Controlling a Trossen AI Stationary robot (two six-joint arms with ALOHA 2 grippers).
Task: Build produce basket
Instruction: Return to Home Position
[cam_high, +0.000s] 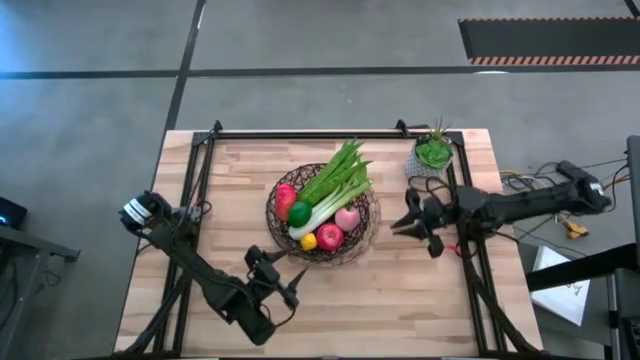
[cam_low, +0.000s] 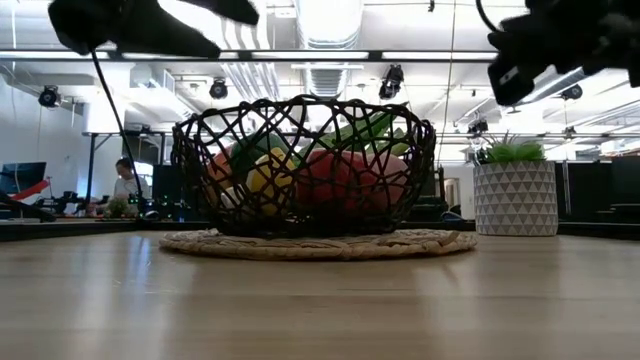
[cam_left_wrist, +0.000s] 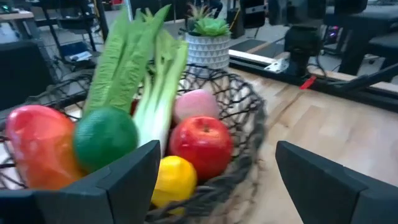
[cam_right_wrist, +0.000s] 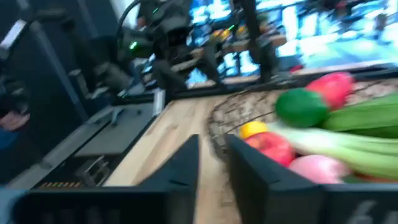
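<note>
High view: we see the round dark woven-wire basket (cam_high: 350, 254) at table centre, holding the toy produce (cam_high: 335, 185). The left gripper (cam_high: 279, 266), at its seven o'clock, gapes wide. The right gripper (cam_high: 402, 215), at three o'clock, is narrowly parted.

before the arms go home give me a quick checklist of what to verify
1. produce all in the basket: ok. The celery, lime and lemon lie inside, and no produce shows outside it.
2. left gripper empty: ok. It is open with nothing between its fingers.
3. left gripper clear of the basket: still to check. A fingertip reaches the rim in the high view.
4. right gripper clear of the basket: ok. It is beside the basket, below the potted plant in the high view, and apart from both.
5. basket flat on the table: ok in the low view.
</note>
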